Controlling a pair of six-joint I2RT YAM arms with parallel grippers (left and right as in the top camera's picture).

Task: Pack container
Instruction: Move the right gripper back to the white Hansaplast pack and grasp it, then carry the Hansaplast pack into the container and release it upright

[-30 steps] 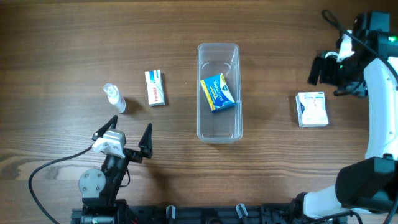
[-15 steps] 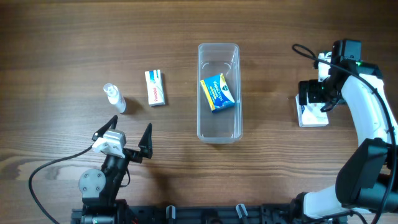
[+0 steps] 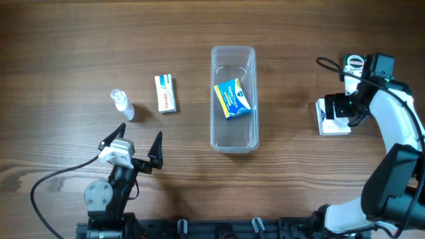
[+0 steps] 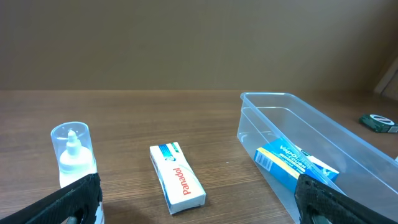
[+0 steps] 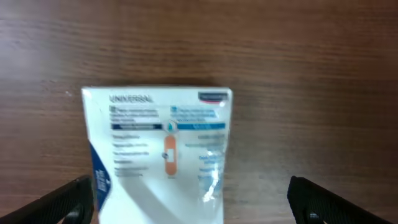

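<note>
This looks to me like a robotics test bench, not a home or shop. My left arm (image 3: 113,182) and right arm (image 3: 402,126) stand on a black rail (image 3: 219,229) at the near edge of a wood-grain table (image 3: 66,40). Behind it is a plain brown wall (image 4: 186,43), and a Panadol box (image 3: 166,93) and dropper bottle (image 3: 122,105) lie spaced apart like test pieces.

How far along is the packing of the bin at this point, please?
Done: one blue box lies inside the bin. In hand: the right gripper is open over a white box right of the bin, fingers either side, not closed on it. Remaining: that box, plus the Panadol box and small bottle on the table left of the bin. The left gripper is open and empty.
</note>
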